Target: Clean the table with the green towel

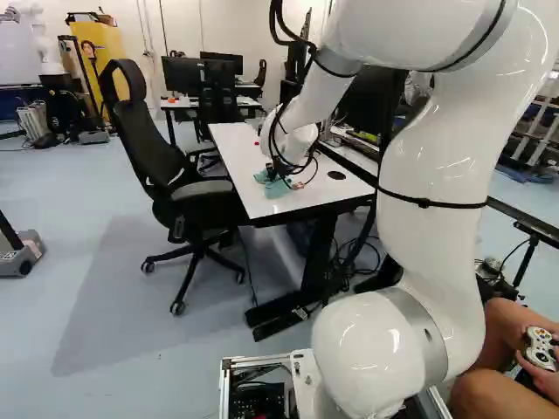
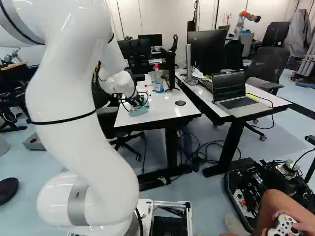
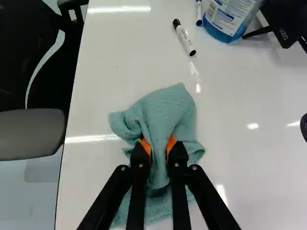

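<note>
White counter [image 3: 268,182] runs ahead from its near edge. I have the green towel [image 3: 165,108] pinched in narrowed jaws on it, closer to the edge by the black chair [image 1: 131,131]; the wider stretch of surface is on the opposite side. Beyond lies a marker [image 3: 184,39], then another [image 3: 198,12] just beside the blue-liquid bottle [image 3: 228,19]

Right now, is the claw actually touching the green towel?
Touching: the wrist view shows the claw with its orange pads pressed against a bunched fold of the green towel from both sides.
</note>
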